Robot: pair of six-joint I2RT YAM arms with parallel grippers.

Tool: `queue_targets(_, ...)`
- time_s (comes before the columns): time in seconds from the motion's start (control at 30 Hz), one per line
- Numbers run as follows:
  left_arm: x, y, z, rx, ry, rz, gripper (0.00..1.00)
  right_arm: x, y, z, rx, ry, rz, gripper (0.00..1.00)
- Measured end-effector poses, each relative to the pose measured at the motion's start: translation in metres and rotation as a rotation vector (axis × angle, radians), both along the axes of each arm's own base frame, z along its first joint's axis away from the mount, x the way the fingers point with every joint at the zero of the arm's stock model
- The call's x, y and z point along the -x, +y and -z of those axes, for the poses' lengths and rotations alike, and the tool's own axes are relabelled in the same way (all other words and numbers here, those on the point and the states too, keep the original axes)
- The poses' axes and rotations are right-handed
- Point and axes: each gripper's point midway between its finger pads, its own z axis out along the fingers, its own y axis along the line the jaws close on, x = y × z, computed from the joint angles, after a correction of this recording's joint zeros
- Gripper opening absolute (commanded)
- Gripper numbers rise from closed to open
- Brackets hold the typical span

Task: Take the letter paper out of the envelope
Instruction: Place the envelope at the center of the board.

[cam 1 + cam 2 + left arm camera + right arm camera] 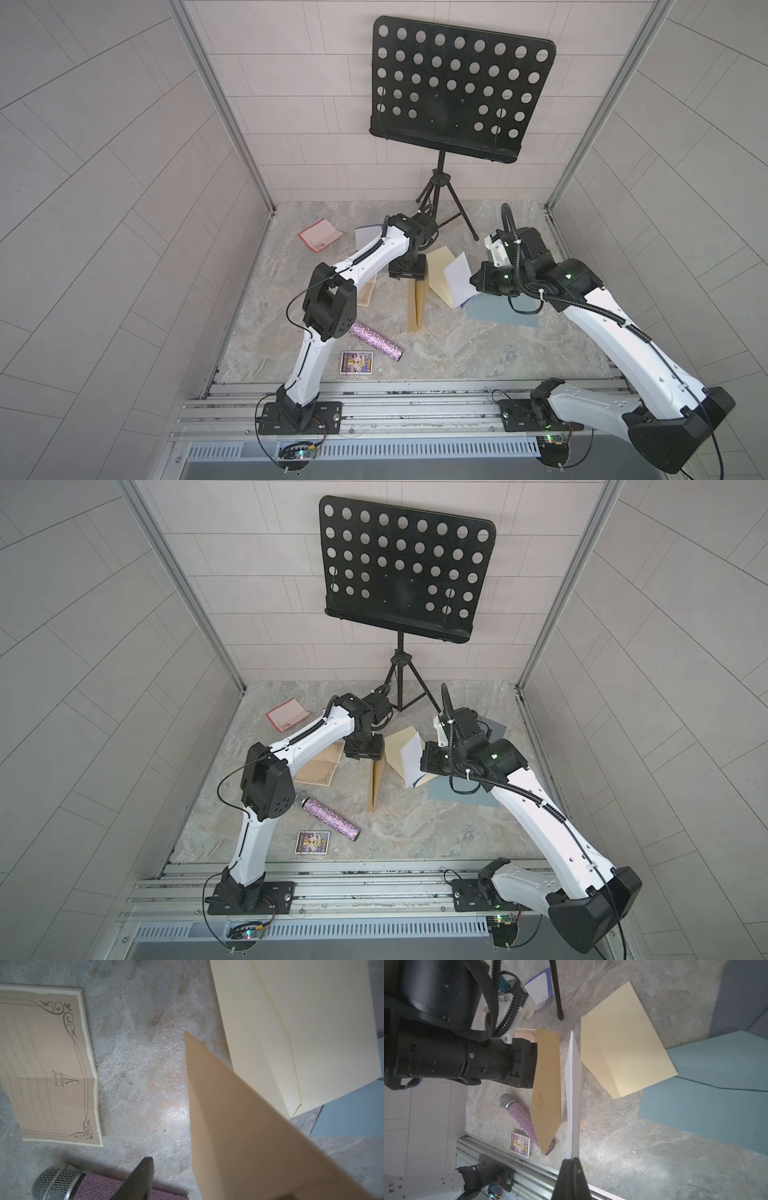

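Where the left gripper [409, 272] hangs, jaws parted, the envelope [417, 305] is seen upright below it, clear of one finger [143, 1178]. Just right, apart from the envelope, the letter [573, 1084] is pinched in the closed right gripper [572, 1160].

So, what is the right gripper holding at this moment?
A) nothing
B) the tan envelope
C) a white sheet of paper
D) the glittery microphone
C: in the right wrist view the right gripper is closed on the edge of the white sheet, apart from the tan envelope.
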Motion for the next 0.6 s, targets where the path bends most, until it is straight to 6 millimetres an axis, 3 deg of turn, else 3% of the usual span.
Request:
queue_targets(0.23, 0.000, -0.003, -0.005, 0.023, -0.004, 0.002, 0.57, 0.002, 0.027, -0.016, -0.135, -0.002, -0.033, 0.00)
queue_targets(0.43, 0.000, -0.003, -0.005, 0.026, -0.001, 0.003, 0.57, 0.028, 0.044, -0.027, -0.195, 0.024, -0.108, 0.00)
queue_targets(0.6, -0.002, -0.007, -0.012, 0.052, -0.007, 0.008, 0.57, 0.043, 0.049, -0.013, -0.209, 0.074, -0.151, 0.00)
